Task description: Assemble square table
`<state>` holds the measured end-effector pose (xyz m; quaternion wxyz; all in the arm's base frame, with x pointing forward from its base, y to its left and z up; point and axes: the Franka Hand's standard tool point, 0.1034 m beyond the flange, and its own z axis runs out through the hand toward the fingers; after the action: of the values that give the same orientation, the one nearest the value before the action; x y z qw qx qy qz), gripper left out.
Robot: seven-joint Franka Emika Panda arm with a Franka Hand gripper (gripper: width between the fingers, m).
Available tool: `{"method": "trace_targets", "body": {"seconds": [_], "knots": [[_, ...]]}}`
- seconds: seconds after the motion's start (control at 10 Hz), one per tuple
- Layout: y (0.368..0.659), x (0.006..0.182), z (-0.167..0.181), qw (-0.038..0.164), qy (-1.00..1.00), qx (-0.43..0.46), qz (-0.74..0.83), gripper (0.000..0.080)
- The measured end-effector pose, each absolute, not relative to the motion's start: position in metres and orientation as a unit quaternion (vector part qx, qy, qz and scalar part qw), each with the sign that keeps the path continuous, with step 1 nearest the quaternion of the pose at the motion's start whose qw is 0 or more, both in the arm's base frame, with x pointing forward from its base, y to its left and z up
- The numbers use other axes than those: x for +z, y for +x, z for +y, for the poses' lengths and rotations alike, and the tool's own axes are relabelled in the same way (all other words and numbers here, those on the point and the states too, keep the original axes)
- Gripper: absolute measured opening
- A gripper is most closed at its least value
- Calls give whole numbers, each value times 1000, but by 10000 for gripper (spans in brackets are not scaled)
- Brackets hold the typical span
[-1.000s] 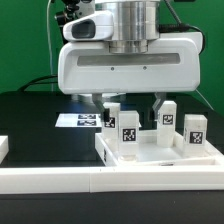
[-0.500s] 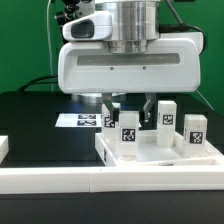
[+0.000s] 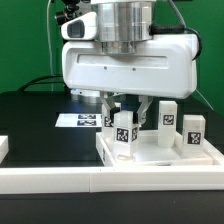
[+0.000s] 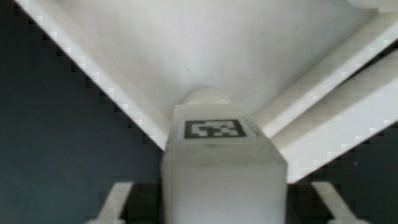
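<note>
The white square table top [image 3: 152, 166] lies at the exterior view's right with several tagged white legs standing on it. My gripper [image 3: 128, 110] hangs straight over the nearest leg [image 3: 124, 134], one finger on each side of it. In the wrist view this leg [image 4: 221, 165] fills the middle, its tag facing the camera, with the top's raised rim [image 4: 338, 110] behind. The fingers [image 4: 121, 205] stand on both sides of it and the jaws are closed on the leg. Other legs stand at the right [image 3: 166, 118] [image 3: 193, 131].
The marker board [image 3: 76, 120] lies on the black table behind and to the exterior view's left of the top. A long white rail [image 3: 60, 182] runs along the front edge. A white block [image 3: 4, 148] shows at the left edge. Another leg [image 3: 108, 120] stands just behind my right finger.
My fingers have drawn closer together around the nearest leg. The leg has turned slightly toward the exterior view's left.
</note>
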<state>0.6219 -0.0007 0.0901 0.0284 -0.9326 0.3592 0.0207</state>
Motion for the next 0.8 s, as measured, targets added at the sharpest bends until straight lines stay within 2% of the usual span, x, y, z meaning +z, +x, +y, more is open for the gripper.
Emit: {"method": "trace_targets", "body": {"seconds": [0.8], "knots": [[626, 90, 4, 25, -783, 19, 622, 288]]}}
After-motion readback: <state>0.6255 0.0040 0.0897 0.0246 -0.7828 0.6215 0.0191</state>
